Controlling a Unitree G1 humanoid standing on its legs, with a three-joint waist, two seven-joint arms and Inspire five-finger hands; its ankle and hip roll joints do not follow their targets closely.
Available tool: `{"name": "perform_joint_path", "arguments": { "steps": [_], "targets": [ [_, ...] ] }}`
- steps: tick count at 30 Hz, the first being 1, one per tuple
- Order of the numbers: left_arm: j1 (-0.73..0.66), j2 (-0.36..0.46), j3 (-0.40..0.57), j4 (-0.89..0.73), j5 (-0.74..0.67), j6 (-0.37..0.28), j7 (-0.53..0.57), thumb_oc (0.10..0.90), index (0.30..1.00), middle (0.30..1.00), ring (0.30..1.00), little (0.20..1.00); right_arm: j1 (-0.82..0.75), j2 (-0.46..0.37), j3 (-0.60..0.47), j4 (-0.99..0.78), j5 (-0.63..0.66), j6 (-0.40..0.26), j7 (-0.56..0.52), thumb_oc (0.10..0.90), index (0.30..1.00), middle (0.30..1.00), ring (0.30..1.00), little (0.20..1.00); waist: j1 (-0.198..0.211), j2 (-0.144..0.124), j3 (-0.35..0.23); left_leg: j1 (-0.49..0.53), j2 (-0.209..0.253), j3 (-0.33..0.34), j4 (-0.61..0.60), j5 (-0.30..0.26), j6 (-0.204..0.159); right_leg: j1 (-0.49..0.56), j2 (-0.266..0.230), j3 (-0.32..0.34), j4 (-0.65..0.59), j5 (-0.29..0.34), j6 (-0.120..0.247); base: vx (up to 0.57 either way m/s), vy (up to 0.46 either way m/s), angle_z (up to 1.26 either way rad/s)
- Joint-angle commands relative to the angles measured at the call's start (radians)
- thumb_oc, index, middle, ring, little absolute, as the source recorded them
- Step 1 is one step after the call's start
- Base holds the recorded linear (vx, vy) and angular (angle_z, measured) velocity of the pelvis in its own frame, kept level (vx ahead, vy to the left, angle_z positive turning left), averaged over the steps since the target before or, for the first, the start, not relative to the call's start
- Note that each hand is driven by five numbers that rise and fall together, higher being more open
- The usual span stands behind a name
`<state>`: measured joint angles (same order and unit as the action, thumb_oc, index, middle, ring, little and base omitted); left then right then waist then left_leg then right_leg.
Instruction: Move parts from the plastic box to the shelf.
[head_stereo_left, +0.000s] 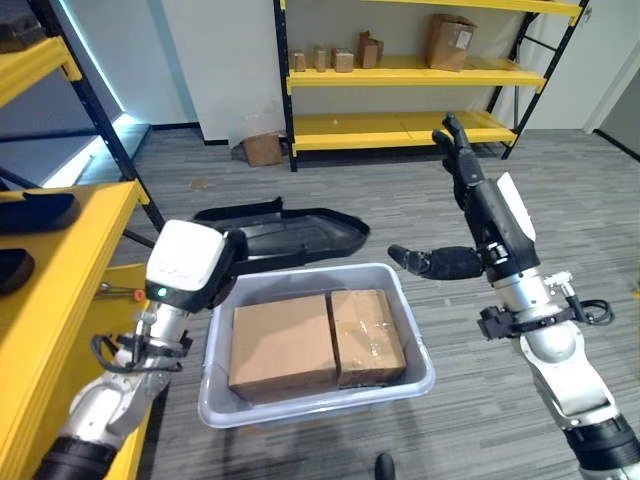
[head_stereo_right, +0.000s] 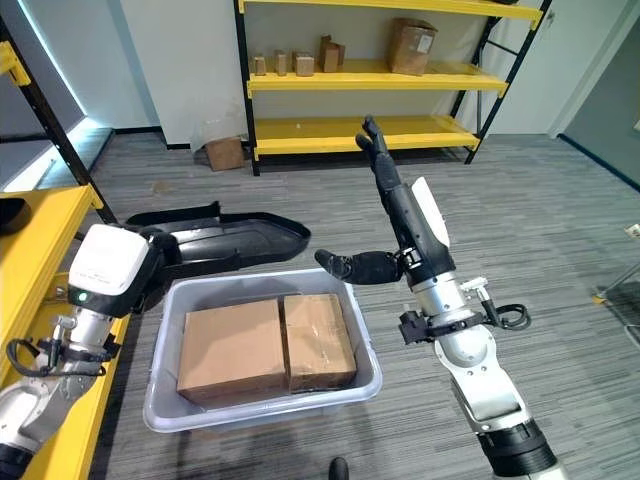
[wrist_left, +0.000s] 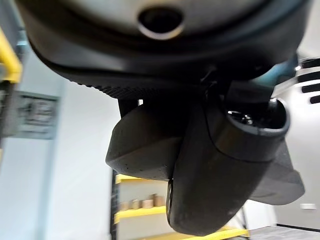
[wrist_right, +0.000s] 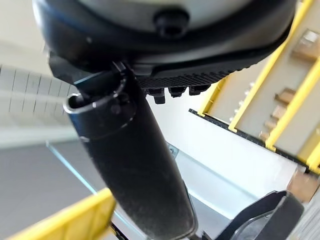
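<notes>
— Cardboard, both of them: two brown cardboard boxes (head_stereo_left: 318, 341) lay side by side in the grey plastic box (head_stereo_left: 420, 370) on the floor, touching along their long edges and filling most of it. Neither hand had hold of one.

— Where were the hands?

— The right hand (head_stereo_right: 400, 225) was raised above and beyond the plastic box, its fingers (head_stereo_right: 375, 145) straight and spread, thumb standing out sideways, holding nothing. The left hand (head_stereo_left: 235, 250) was at the plastic box's left rim, beside the yellow shelf (head_stereo_left: 60, 300); I could not tell how its fingers stood, since the white wrist housing covered them.

— How would a box handle?

— Stiff and flat-sided, I judged, with a taped top on the right one that might be slick. Weight was unclear. They sat tight together and close to the walls, so little room was left for fingers at the sides. Taking one between both hands at its two short ends looked safest.
</notes>
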<state>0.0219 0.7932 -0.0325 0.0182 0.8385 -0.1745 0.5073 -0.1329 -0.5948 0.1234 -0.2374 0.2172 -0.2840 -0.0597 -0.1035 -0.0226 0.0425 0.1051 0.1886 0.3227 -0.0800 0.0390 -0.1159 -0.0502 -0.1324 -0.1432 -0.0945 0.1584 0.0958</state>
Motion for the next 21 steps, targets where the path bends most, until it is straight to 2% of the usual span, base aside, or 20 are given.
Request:
{"name": "perform_joint_path", "arguments": {
  "steps": [1,8,14,18,21],
  "targets": [
    [-0.120,0.051,0.121,-0.058,-0.096,-0.001,0.068,0.400,0.300,0.300,0.300,0.300,-0.046,0.012,-0.091,-0.142,0.122,-0.084,0.017,0.900,1.000,1.000,1.000,1.000,-0.012,-0.023,-0.062,-0.007,0.059,-0.047,-0.007,0.017,-0.022,0.102,-0.093,-0.015,0.010,-0.075,0.095,-0.03,-0.039,0.00],
    [0.006,-0.007,0.222,-0.070,-0.129,-0.006,0.055,0.400,0.300,0.300,0.300,0.300,0.081,0.054,-0.144,-0.165,0.166,-0.074,0.047,0.900,1.000,1.000,1.000,1.000,-0.015,-0.004,-0.055,-0.004,0.065,-0.050,-0.007,0.024,-0.027,0.110,-0.087,-0.024,0.020,-0.089,0.085,-0.02,-0.034,0.00],
    [0.062,-0.080,0.263,-0.141,-0.180,-0.026,0.061,0.400,0.300,0.300,0.300,0.300,0.125,0.087,-0.119,-0.112,0.200,-0.054,0.050,0.900,1.000,1.000,1.000,1.000,-0.009,0.013,-0.029,0.001,0.091,-0.063,-0.007,0.044,-0.029,0.092,-0.064,-0.015,0.094,-0.140,0.063,-0.04,-0.072,0.01],
    [0.101,-0.132,0.258,-0.187,-0.214,-0.043,0.060,0.400,0.300,0.300,0.300,0.300,0.110,0.089,-0.078,-0.098,0.208,-0.050,0.054,0.900,1.000,1.000,1.000,1.000,0.012,0.022,-0.007,-0.008,0.125,-0.080,0.023,0.088,-0.039,0.093,-0.029,-0.014,0.111,-0.167,0.036,-0.04,-0.130,0.00],
    [0.139,-0.169,0.266,-0.203,-0.245,-0.044,0.067,0.400,0.300,0.300,0.300,0.300,0.074,0.088,-0.040,-0.100,0.206,-0.053,0.044,0.900,1.000,1.000,1.000,1.000,0.042,0.030,0.010,-0.030,0.164,-0.117,0.045,0.145,-0.063,0.109,0.015,-0.030,0.112,-0.189,0.006,-0.04,-0.196,0.00]
  ]
}}
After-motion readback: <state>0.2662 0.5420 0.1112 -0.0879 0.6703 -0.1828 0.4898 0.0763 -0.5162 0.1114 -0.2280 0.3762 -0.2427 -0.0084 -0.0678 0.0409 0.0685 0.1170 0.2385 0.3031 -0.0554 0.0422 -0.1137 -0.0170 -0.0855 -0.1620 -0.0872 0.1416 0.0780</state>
